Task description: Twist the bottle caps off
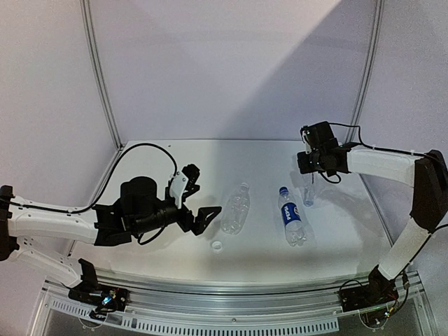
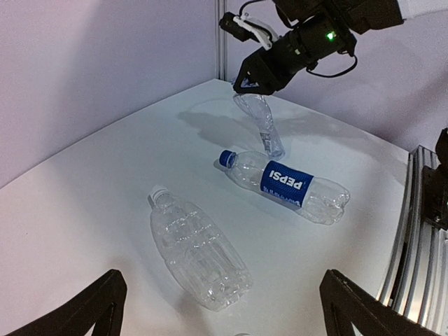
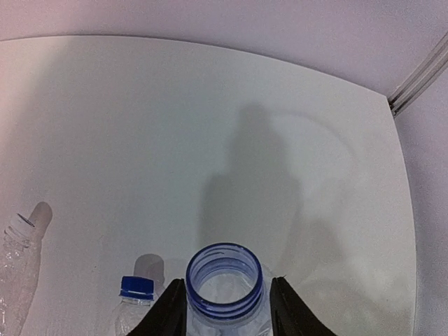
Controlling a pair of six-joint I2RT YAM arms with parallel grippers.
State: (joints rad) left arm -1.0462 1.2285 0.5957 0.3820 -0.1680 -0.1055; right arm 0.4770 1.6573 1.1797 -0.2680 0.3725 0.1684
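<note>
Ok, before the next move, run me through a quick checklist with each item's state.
1. Right gripper gripping the tilted plain clear plastic bottle: ok.
2. Its mouth open, cap off: ok.
3. Left gripper open, holding nothing: ok.
4. Blue round cap off the blue-labelled clear bottle: not ok, it is on.
5. Lying dented clear bottle uncapped: ok; a small white cap lies loose nearby.
</note>
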